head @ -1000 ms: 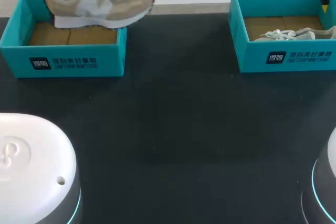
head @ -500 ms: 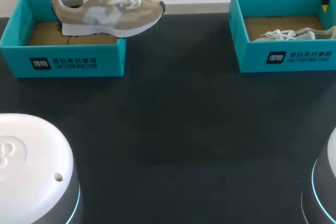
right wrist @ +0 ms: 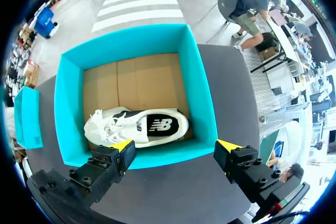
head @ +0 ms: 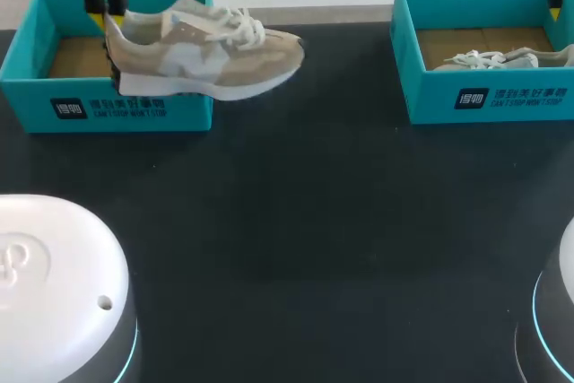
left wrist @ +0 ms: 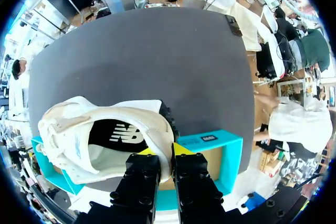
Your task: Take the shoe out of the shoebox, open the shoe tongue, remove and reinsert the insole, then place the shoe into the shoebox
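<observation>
A beige and white sneaker (head: 211, 58) hangs in the air over the front right corner of the left teal shoebox (head: 108, 105), toe pointing right. My left gripper (head: 103, 15) is shut on its heel collar. In the left wrist view the gripper (left wrist: 161, 153) pinches the heel rim of the sneaker (left wrist: 100, 140), one finger inside and one outside, with the shoebox (left wrist: 210, 148) below. A second sneaker (right wrist: 139, 127) lies in the right shoebox (right wrist: 131, 40). My right gripper (right wrist: 176, 148) stands open above that box's near wall and holds nothing.
In the head view the right shoebox (head: 484, 96) stands at the back right with its sneaker (head: 489, 59) inside, and my right gripper (head: 558, 2) shows at the edge above it. Dark tabletop (head: 305, 221) stretches between and in front of the boxes.
My left gripper has carried the sneaker to the right and down toward the front, from above the left box to over its front right corner. The right arm has stayed still.
</observation>
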`<state>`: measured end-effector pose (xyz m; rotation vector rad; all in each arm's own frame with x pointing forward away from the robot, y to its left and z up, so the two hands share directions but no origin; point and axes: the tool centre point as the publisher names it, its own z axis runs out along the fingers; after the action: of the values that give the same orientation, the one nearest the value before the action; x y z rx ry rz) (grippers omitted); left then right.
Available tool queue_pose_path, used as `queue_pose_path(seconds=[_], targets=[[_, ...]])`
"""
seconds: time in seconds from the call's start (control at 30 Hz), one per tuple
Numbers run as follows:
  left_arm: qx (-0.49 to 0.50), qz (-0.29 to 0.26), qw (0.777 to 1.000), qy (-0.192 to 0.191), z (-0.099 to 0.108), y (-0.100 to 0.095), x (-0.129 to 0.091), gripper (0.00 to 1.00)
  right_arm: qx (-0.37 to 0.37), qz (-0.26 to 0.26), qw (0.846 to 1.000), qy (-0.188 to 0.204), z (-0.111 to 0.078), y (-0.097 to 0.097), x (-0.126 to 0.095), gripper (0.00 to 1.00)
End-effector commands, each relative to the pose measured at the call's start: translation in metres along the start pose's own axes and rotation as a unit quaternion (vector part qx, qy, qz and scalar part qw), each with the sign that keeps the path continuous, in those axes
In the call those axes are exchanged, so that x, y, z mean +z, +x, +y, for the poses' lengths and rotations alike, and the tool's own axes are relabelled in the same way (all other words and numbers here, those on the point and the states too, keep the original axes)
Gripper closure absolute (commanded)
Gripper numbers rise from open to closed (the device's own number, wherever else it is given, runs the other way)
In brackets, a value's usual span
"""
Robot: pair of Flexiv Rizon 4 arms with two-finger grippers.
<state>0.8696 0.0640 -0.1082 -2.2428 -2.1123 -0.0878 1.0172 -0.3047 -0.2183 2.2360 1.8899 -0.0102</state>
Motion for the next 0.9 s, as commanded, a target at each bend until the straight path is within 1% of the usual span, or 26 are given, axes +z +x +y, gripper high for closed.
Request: queue_pose_path(seconds=[0.03, 0.07, 0.2, 0.23, 0.3, 0.37, 0.43, 0.57, 0.67, 0.73, 0.9], targets=[[-0.006, 0.009, 1.000, 0.002, -0.019, -0.032, -0.001, 1.00, 0.000, 0.001, 1.000, -0.002, -0.001, 0.000, 0.000, 0.00], [-0.007, 0.012, 1.000, 0.000, -0.023, -0.039, 0.000, 1.00, 0.000, 0.001, 1.000, -0.002, -0.001, 0.000, 0.000, 0.00], [0.003, -0.006, 1.000, 0.015, -0.039, -0.074, 0.003, 1.00, 0.000, 0.001, 1.000, -0.002, -0.001, 0.000, 0.000, 0.00], [0.005, -0.021, 0.999, 0.023, -0.043, -0.082, 0.005, 1.00, 0.000, 0.001, 1.000, -0.002, -0.001, 0.000, 0.000, 0.00], [0.018, -0.013, 0.999, 0.023, -0.053, -0.103, 0.009, 1.00, 0.000, 0.001, 1.000, -0.002, -0.001, 0.000, 0.000, 0.00], [0.023, -0.018, 0.999, 0.033, -0.062, -0.121, 0.014, 1.00, 0.000, 0.001, 1.000, -0.002, -0.001, 0.000, 0.000, 0.00], [0.030, -0.032, 0.998, 0.043, -0.070, -0.137, 0.018, 1.00, 0.000, 0.001, 1.000, -0.002, -0.001, 0.000, 0.000, 0.00], [0.046, -0.021, 0.998, 0.045, -0.084, -0.165, 0.028, 1.00, 0.000, 0.001, 1.000, -0.002, -0.001, 0.000, 0.000, 0.00], [0.049, -0.023, 0.998, 0.037, -0.092, -0.179, 0.037, 1.00, 0.000, 0.001, 1.000, -0.002, -0.001, 0.000, 0.000, 0.00], [0.049, -0.025, 0.998, 0.034, -0.096, -0.186, 0.044, 1.00, 0.000, 0.001, 1.000, -0.002, -0.001, 0.000, 0.000, 0.00], [0.040, -0.036, 0.998, 0.028, -0.101, -0.192, 0.066, 1.00, 0.000, 0.001, 1.000, -0.002, -0.001, 0.000, 0.000, 0.00]])
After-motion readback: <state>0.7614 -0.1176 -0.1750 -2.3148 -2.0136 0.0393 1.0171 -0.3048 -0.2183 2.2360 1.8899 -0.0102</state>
